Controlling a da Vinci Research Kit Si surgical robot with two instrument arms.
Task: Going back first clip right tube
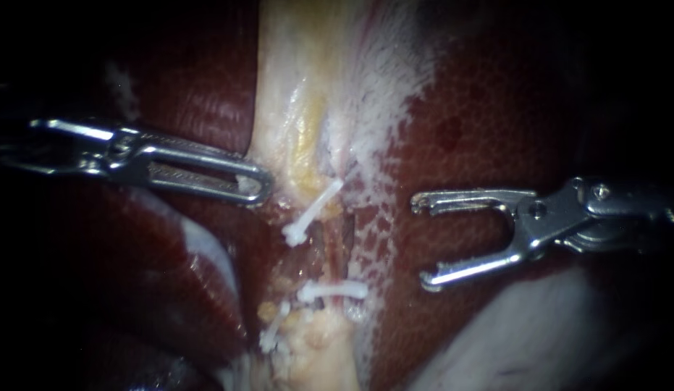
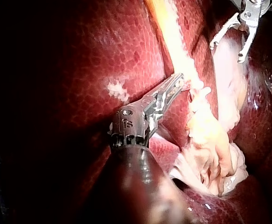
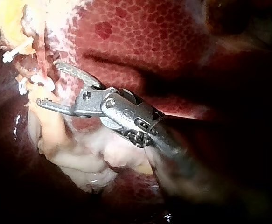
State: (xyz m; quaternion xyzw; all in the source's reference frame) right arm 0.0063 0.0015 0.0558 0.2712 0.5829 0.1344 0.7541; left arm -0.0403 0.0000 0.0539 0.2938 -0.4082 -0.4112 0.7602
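White plastic clip (image 1: 333, 291) across pale tissue (image 1: 326, 351) lies near, ahead of my right steel instrument's (image 1: 423, 242) gaping, empty jaws; my left steel instrument's (image 1: 258, 187) jaws lie together.

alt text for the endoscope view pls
Right silver instrument holds its jaws open over dark red mottled liver, clear of three white clips along a pale yellowish tissue band. Left silver instrument, jaws shut, touches the band's edge.

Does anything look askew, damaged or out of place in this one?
The three white clips sit unevenly: the upper clip slants steeply, the middle clip lies nearly level, and the lower clip tilts again. The right instrument has open, empty jaws, apart from them. No tear or spill shows.
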